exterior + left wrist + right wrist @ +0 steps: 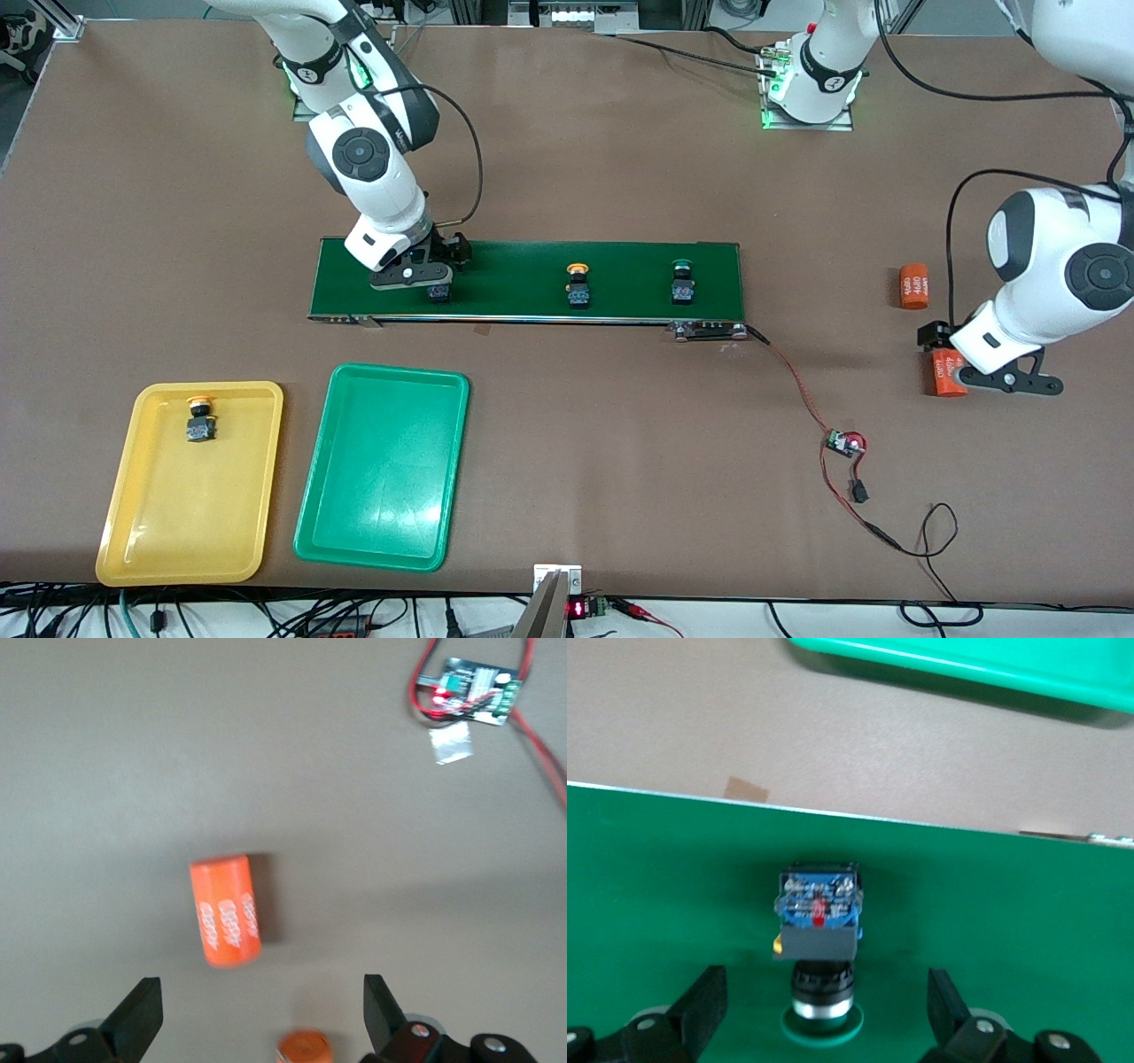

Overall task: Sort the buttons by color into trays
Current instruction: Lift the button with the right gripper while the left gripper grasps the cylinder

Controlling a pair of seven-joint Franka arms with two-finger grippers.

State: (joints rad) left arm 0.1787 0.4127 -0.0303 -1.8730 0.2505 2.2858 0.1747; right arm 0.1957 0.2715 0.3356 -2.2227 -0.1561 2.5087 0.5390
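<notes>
Front view is showing a brown desk [567,443] w/ two robot arms reaching in from the top edge. A long dark green belt [523,279] is lying across the middle. The right hand [440,276] is hovering low over the belt's end toward the right arm, fingers spread wide & released, straddling a green-capped button [439,291] w/o gripping it. In the right wrist view that button [819,948] is lying on its side on the belt, blue-black body showing, green cap between the two open fingers [700,1005].

Two more buttons are sitting on the belt: a yellow-capped button [578,285] near the middle & a second green-capped button [682,282] toward the left arm's end.

Nearer the front camera than the belt, a yellow tray [142,532] is holding another yellow-capped button [201,420]. Just beside it, a green tray [381,523] is lying w/ no button in it.

The left hand [1010,379] is waiting toward the left arm's end of the desk, fingers apart & released, over an orange cylinder [946,372]. A second orange cylinder [913,286] is lying near it, farther from the front camera. A small circuit board [843,443] w/ red wires is resting on the desk.
</notes>
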